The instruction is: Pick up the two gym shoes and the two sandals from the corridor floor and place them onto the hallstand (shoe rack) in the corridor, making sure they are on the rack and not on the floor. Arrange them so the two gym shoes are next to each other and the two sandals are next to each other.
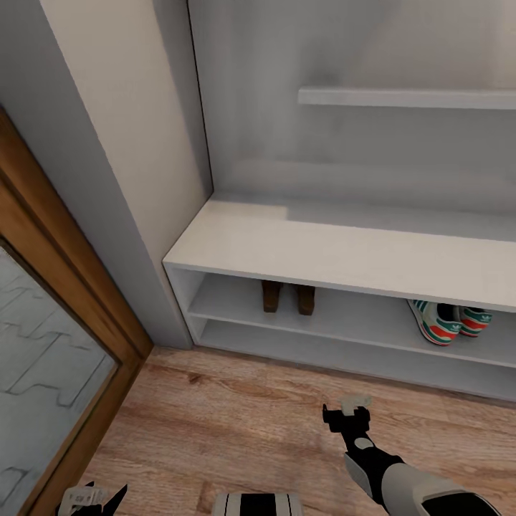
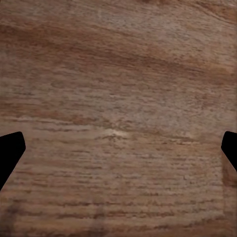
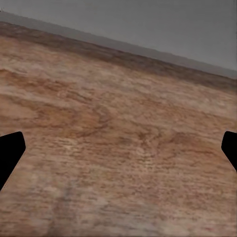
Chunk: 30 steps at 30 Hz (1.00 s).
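The white hallstand [image 1: 322,251] spans the head view, with a floating shelf [image 1: 408,98] above it. On its upper open shelf level, two brown sandals [image 1: 289,297] stand side by side, partly hidden under the bench top. Further right on the same level, two white gym shoes [image 1: 450,322] with green stripes and red-orange marks sit next to each other. My right gripper [image 1: 346,414] hangs open and empty over the corridor floor [image 1: 215,416] in front of the rack. My left gripper [image 1: 93,496] is low at the view's bottom left, open and empty. Each wrist view, left gripper [image 2: 118,158] and right gripper [image 3: 118,158], shows wood planks between spread fingertips.
A wooden door frame [image 1: 86,301] with a clear glass panel [image 1: 36,358] runs along the left. A grey wall corner [image 1: 143,215] meets the rack's left end. The rack's lower shelf [image 1: 322,347] holds nothing visible. My base [image 1: 258,504] shows at the bottom edge.
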Tool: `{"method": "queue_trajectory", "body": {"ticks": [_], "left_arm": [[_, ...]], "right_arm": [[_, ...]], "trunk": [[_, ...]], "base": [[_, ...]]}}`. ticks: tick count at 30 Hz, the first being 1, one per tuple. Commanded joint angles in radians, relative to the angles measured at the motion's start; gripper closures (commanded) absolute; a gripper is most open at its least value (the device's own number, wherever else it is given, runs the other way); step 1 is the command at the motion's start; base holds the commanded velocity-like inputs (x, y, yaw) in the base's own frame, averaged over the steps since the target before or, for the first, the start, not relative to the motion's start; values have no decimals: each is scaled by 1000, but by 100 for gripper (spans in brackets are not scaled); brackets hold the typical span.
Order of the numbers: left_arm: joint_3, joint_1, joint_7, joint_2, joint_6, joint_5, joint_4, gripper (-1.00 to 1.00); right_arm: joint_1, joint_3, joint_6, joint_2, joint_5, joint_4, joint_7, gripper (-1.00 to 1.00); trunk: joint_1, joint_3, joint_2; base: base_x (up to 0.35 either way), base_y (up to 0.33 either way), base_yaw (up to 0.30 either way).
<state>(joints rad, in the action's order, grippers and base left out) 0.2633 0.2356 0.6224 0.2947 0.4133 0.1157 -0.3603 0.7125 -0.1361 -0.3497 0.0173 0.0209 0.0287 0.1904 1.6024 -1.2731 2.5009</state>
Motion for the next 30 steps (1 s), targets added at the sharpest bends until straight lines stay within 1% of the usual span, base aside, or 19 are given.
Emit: {"method": "queue_trajectory", "body": {"ticks": [1, 5, 12, 19, 30], "left_arm": [[4, 1, 10, 0, -2, 6, 1, -100], [4, 1, 10, 0, -2, 6, 1, -100], [4, 1, 10, 0, -2, 6, 1, -100], [4, 1, 10, 0, -2, 5, 2, -100], [4, 1, 10, 0, -3, 5, 2, -100]], "right_arm": [[-1, -8, -2, 1, 1, -1, 5, -100], [-3, -8, -2, 3, 1, -1, 3, -100], [-6, -8, -3, 4, 0, -2, 3, -100], [-21, -10, -4, 6, -2, -1, 3, -100], [-24, -10, -3, 7, -1, -1, 4, -100]], "trunk": [[-1, 3, 0], [-2, 19, -1], [-29, 41, -50], [-56, 63, -99], [-98, 97, -176]], "base": [[0, 0, 0], [0, 0, 0], [0, 0, 0], [0, 0, 0], [0, 0, 0]]}}
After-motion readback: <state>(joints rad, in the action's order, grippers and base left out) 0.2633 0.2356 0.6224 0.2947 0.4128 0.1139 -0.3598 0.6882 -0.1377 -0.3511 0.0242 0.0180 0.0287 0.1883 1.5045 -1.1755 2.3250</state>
